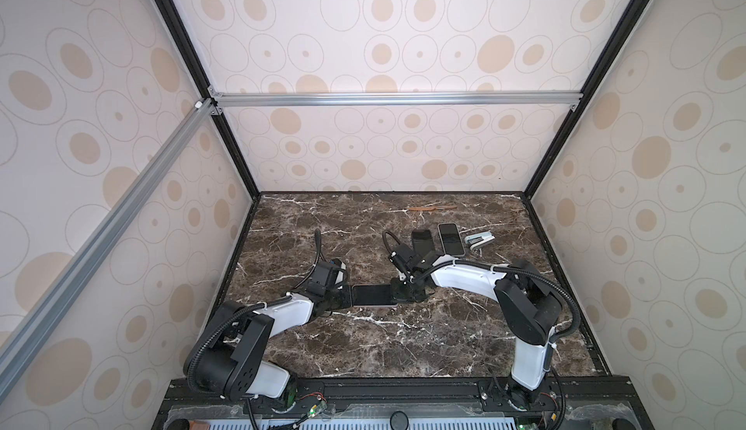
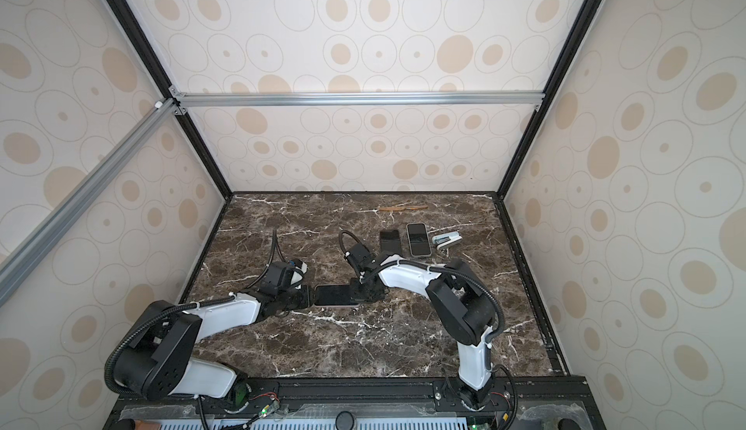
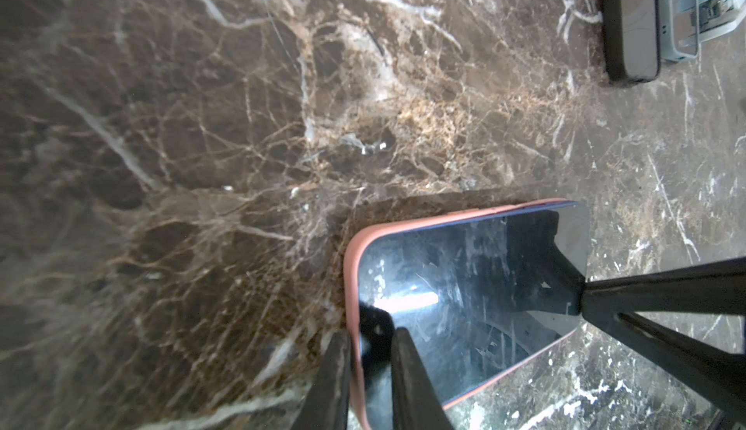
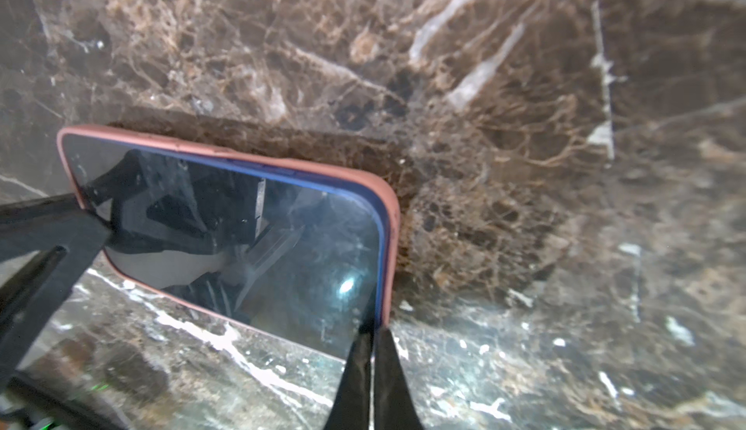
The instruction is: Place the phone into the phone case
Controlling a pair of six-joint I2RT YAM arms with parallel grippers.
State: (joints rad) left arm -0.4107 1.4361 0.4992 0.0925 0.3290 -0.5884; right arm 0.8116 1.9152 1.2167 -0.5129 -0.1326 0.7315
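Observation:
In both top views the phone (image 1: 371, 295) (image 2: 333, 295) lies screen up at mid-table inside a pink phone case. My left gripper (image 1: 350, 296) (image 3: 369, 333) is part open at the left end: one finger is outside the phone case rim (image 3: 350, 270), the other is on the dark screen of the phone (image 3: 476, 286). My right gripper (image 1: 397, 292) (image 4: 373, 331) is shut, with its tips against the right end, where the phone's blue edge meets the phone case (image 4: 389, 214). That blue edge of the phone (image 4: 262, 238) shows along the pink rim.
At the back right lie a black phone (image 1: 422, 240), a pale-edged phone (image 1: 451, 239) and a light blue stapler (image 1: 479, 241). A thin brown stick (image 1: 430, 207) lies near the back wall. Patterned walls close the marble table (image 1: 403, 347) on three sides.

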